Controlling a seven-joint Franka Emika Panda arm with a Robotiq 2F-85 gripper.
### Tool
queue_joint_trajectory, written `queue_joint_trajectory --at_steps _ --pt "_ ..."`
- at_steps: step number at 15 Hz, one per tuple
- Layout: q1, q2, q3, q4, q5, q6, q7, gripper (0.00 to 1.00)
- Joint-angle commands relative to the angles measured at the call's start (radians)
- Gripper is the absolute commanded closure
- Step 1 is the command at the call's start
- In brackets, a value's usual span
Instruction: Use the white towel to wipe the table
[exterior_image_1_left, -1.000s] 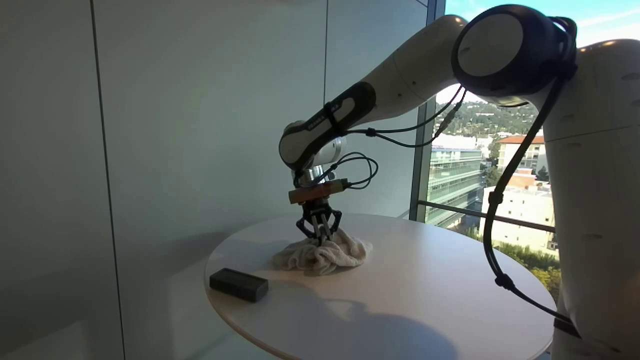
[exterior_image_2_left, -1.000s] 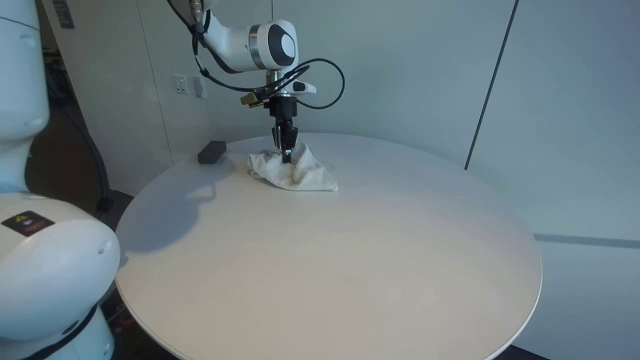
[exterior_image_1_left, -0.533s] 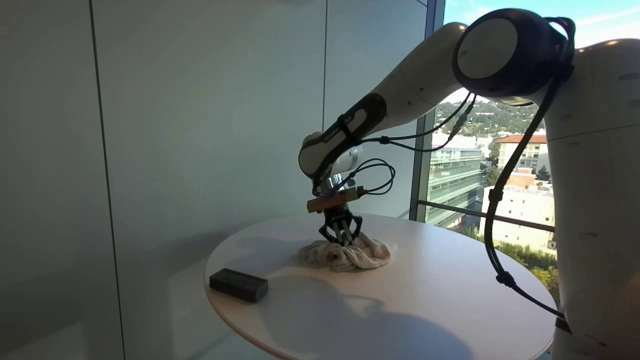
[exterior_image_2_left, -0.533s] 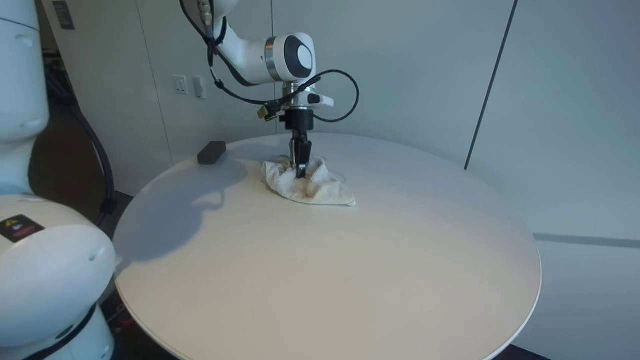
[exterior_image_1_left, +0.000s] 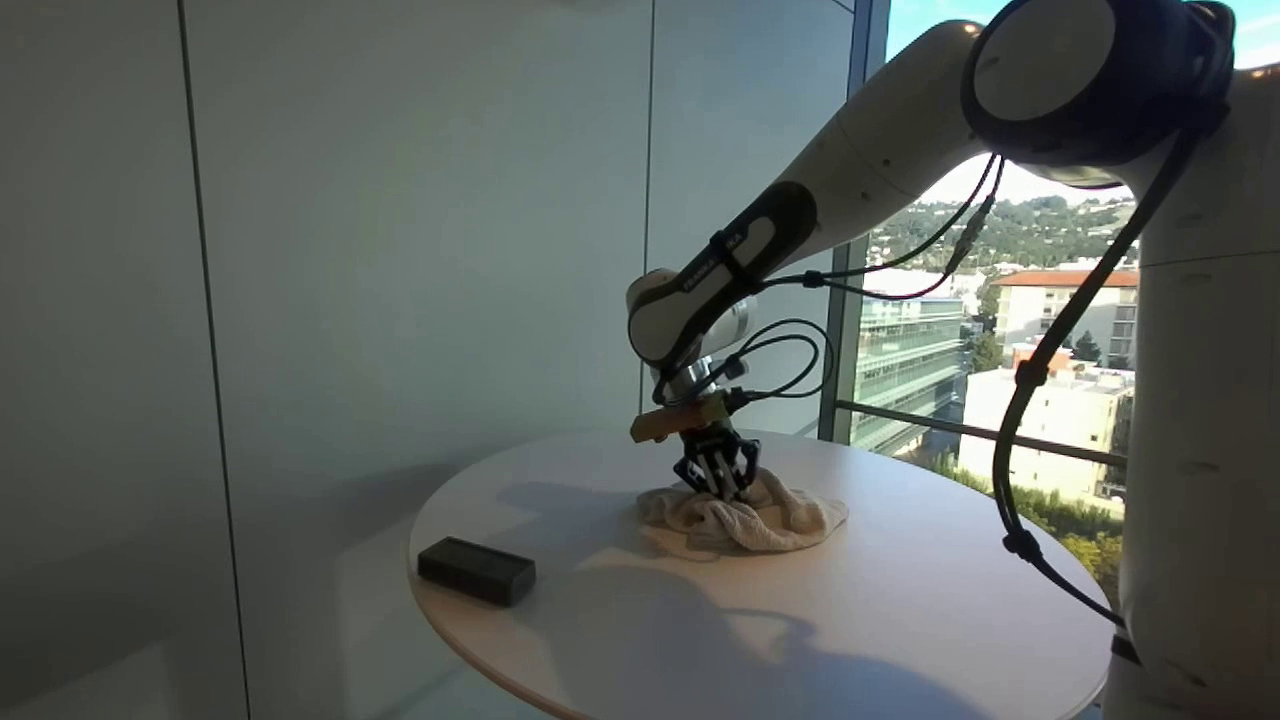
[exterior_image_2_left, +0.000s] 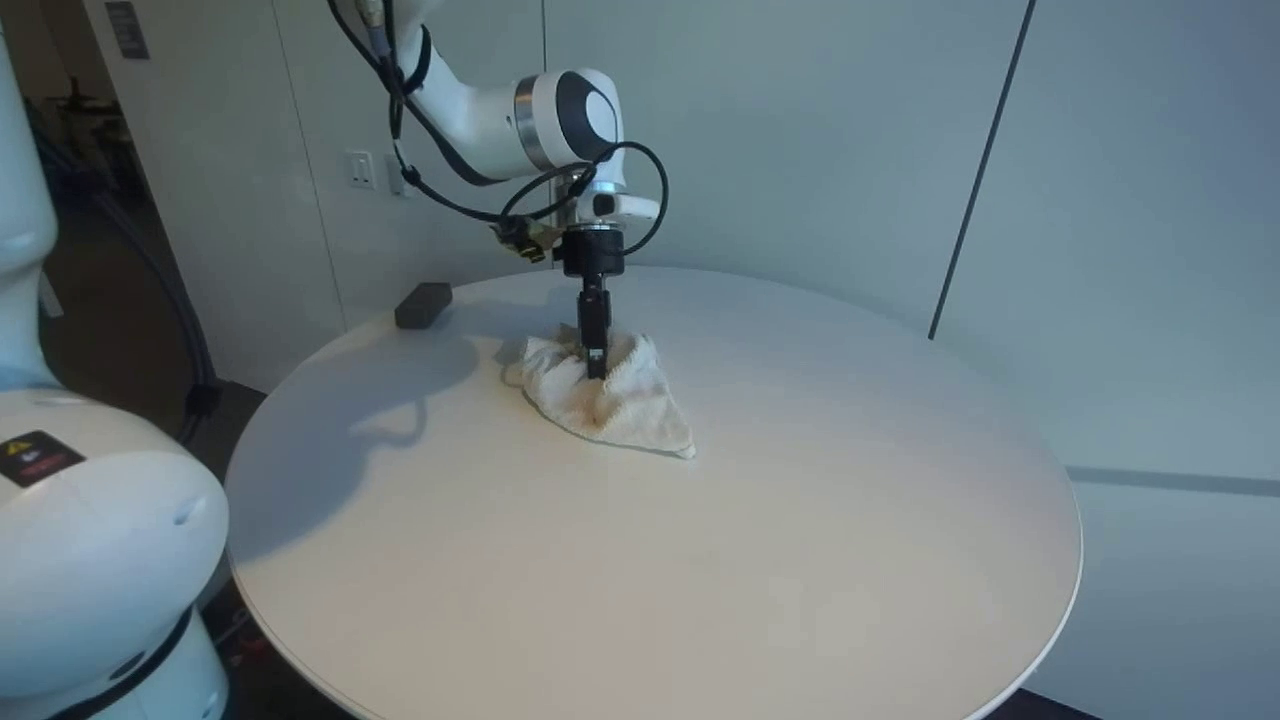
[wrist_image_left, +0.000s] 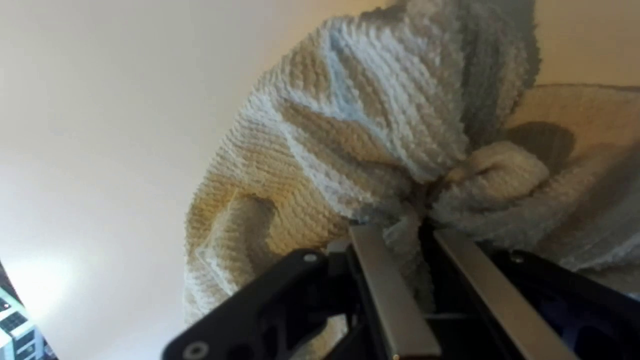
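The white towel (exterior_image_1_left: 790, 520) lies crumpled on the round white table (exterior_image_1_left: 900, 590), and it also shows in an exterior view (exterior_image_2_left: 635, 410). My gripper (exterior_image_1_left: 727, 490) points down into the middle of the towel, and its fingertips also show in an exterior view (exterior_image_2_left: 596, 370). In the wrist view the gripper (wrist_image_left: 402, 231) has its fingers close together with a bunched fold of the towel (wrist_image_left: 300, 140) pinched between them. The rest of the towel spreads around the fingers and touches the table top. The very tips are sunk in the cloth and partly hidden.
A dark rectangular block (exterior_image_1_left: 477, 571) sits near the table's edge, also seen in an exterior view (exterior_image_2_left: 423, 305). A wall (exterior_image_2_left: 800, 150) stands close behind the table. A window (exterior_image_1_left: 910, 340) is beside the arm. The table's rounded rim (exterior_image_2_left: 1078, 560) bounds the surface.
My gripper and the towel have slid together across the table, away from the dark block. The towel stays between the fingers. The block has not moved.
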Motion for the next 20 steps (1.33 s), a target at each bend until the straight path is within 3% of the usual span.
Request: queue_joint_trajectory --at_steps 1,5,9,13,18,20 --pt "-0.015 0.0 0.014 -0.108 -0.051 0.045 0.166 0.87" --pt "0.01 0.105 0.057 0.108 -0.156 -0.001 0.11 0.87" --pt "0.024 0.209 0.047 0.351 -0.254 -0.057 0.045 0.87" --pt "0.01 0.309 0.037 0.546 -0.205 -0.05 -0.059 0.87" --pt "0.001 0.257 0.083 0.353 0.071 0.172 -0.17 0.87" --pt "0.008 0.232 0.106 0.272 0.165 0.192 -0.225 0.87"
